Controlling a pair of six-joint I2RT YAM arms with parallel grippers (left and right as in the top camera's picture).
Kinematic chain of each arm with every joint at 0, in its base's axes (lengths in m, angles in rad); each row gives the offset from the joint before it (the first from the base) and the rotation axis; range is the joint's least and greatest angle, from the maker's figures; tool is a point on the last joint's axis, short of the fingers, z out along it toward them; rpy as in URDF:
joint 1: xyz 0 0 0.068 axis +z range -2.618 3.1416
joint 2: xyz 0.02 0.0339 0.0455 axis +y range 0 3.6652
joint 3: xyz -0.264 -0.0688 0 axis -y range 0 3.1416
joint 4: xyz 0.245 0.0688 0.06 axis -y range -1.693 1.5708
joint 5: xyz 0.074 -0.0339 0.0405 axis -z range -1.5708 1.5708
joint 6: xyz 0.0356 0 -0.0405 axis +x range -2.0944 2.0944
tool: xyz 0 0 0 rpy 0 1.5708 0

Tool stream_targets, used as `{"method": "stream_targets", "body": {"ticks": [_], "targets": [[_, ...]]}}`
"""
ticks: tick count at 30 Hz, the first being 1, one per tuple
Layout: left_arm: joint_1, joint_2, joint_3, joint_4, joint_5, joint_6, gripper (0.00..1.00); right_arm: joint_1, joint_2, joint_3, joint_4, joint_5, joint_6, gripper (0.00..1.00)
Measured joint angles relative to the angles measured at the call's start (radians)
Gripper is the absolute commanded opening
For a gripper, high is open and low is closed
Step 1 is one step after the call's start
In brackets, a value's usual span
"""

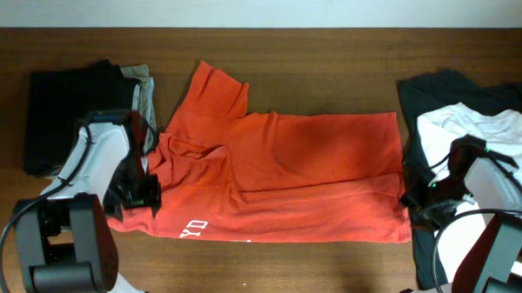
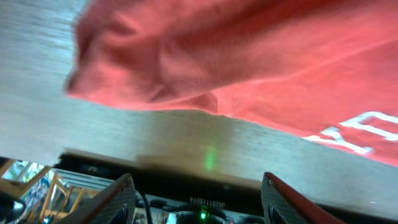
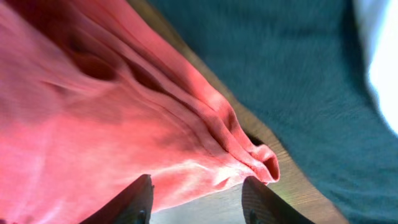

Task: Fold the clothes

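The orange-red T-shirt (image 1: 286,178) lies spread across the middle of the wooden table, folded lengthwise, with white lettering at its front edge (image 1: 195,226). My left gripper (image 1: 140,194) is open at the shirt's front left corner; in the left wrist view the shirt (image 2: 249,56) lies just ahead of the open fingers (image 2: 199,199), apart from them. My right gripper (image 1: 413,207) is open at the shirt's front right corner; in the right wrist view the bunched hem corner (image 3: 261,158) sits between and ahead of the open fingers (image 3: 196,199).
Black and grey folded garments (image 1: 80,105) lie at the left. A plain white shirt (image 1: 496,133) on a dark cloth (image 1: 437,96) lies at the right; the dark cloth (image 3: 292,68) is close beside the hem corner. The table's front edge is near both grippers.
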Motion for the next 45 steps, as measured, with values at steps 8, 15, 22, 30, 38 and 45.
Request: {"method": "stream_targets", "body": {"ticks": [8, 15, 22, 30, 38, 45], "targets": [[-0.119, 0.045, 0.474, 0.585, 0.326, 0.321, 0.79, 0.000, -0.007, 0.229, -0.002, -0.278, -0.206, 0.54], [-0.142, 0.600, 0.727, 0.835, 0.294, 0.345, 0.73, 0.000, -0.008, 0.230, -0.006, -0.355, -0.179, 0.58], [-0.146, 0.713, 0.769, 0.941, 0.254, 0.351, 0.00, 0.000, -0.008, 0.230, 0.101, -0.350, -0.176, 0.59], [-0.151, 0.710, 1.021, 0.619, 0.249, 0.333, 0.00, 0.000, 0.080, 0.238, 0.535, -0.200, -0.097, 0.43], [-0.193, 0.677, 1.069, 0.433, 0.269, 0.333, 0.00, 0.122, 0.375, 0.247, 0.830, -0.163, -0.095, 0.60], [-0.205, 0.568, 1.069, 0.365, 0.204, 0.335, 0.00, 0.140, 0.396, 0.248, 0.840, -0.111, -0.100, 0.11]]}}
